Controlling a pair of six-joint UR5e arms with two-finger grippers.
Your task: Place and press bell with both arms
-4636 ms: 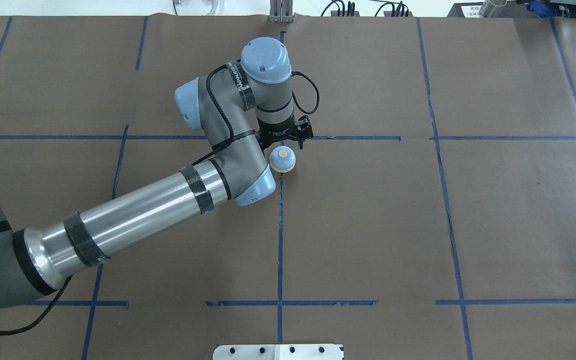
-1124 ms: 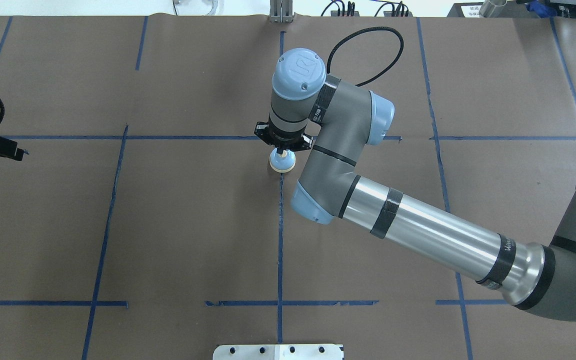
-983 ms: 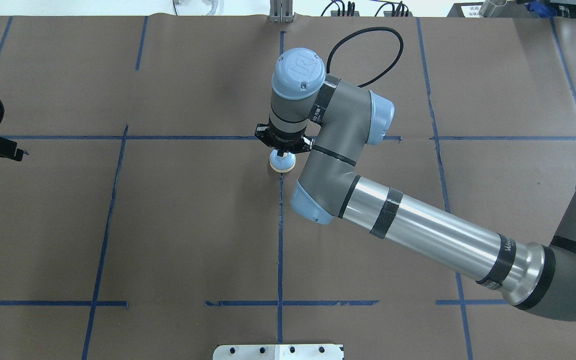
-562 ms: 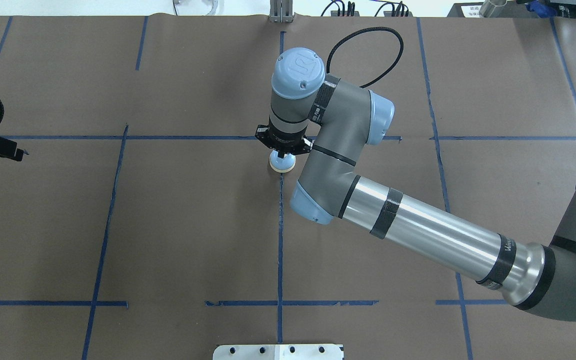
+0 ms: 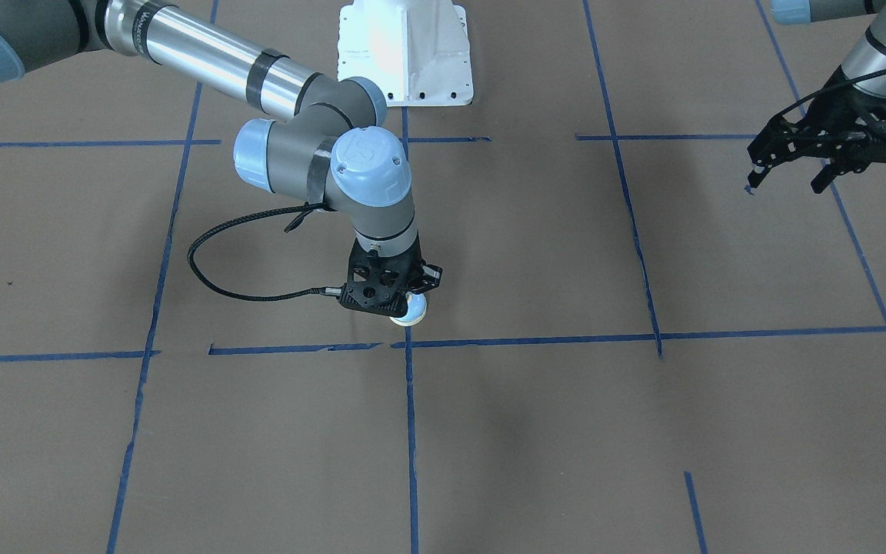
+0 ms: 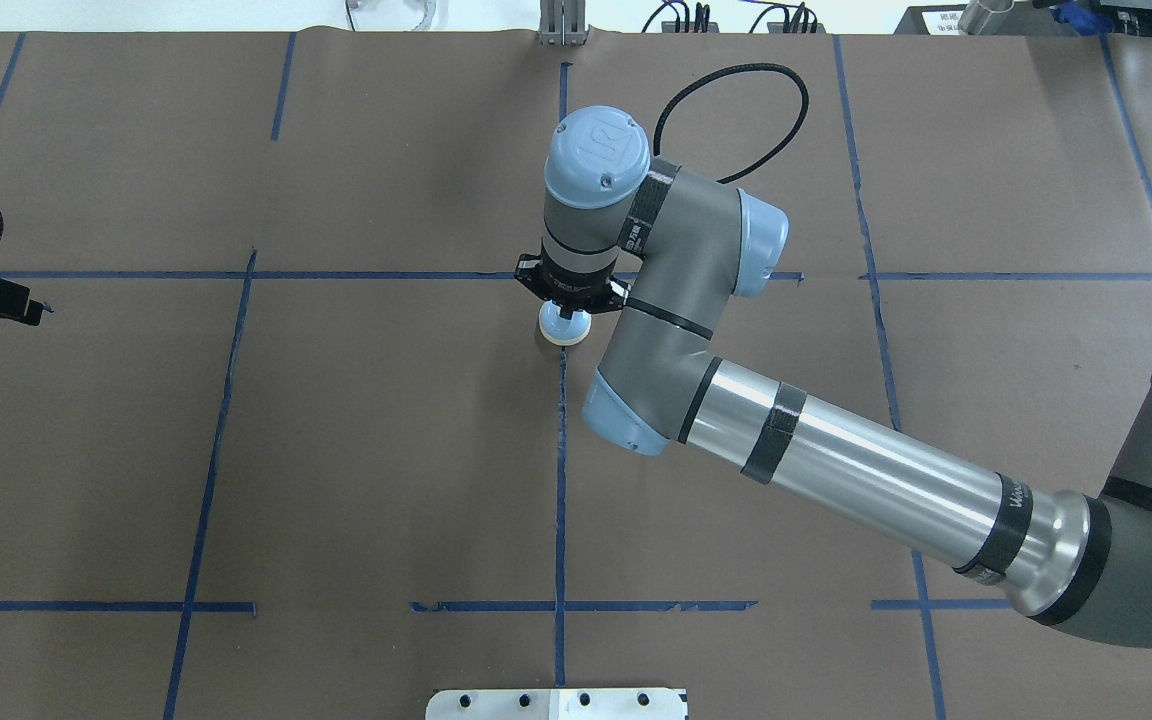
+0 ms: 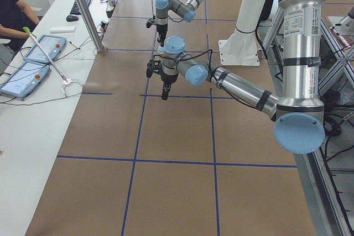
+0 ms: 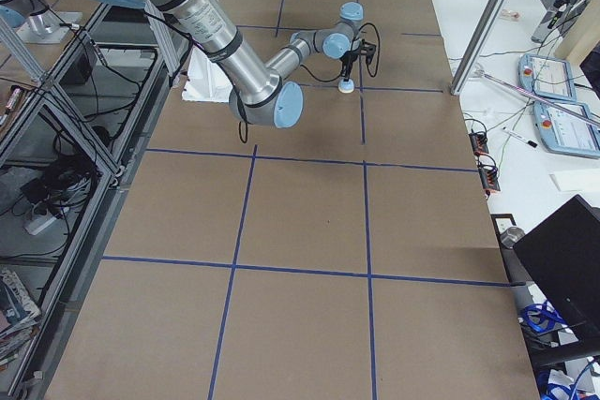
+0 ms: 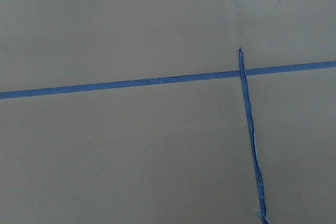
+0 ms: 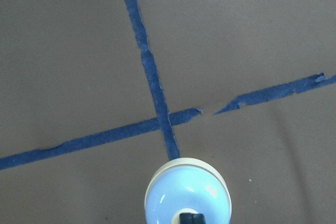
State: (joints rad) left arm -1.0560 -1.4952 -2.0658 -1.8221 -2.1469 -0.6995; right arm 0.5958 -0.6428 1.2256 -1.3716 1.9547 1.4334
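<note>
Right wrist-mounted: R tool [image 10: 190, 217] pinched together, atop bell [image 10: 167, 199] btn.

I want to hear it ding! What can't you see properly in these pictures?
1. Bell button: in the overhead view the right pincer covers it; in the right wrist view the pincer tips and the bottom edge hide it.
2. Whether the button is pushed in: hidden by the pincer tips in the right wrist view, too small in the far views.
3. Left pincer: the overhead view's left edge cuts it off.
4. Bell in the left side view: too small and far away.

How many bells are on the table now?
1. The bell stands directly under the right claw, by the tape crossing; no other shows in any view.
</note>
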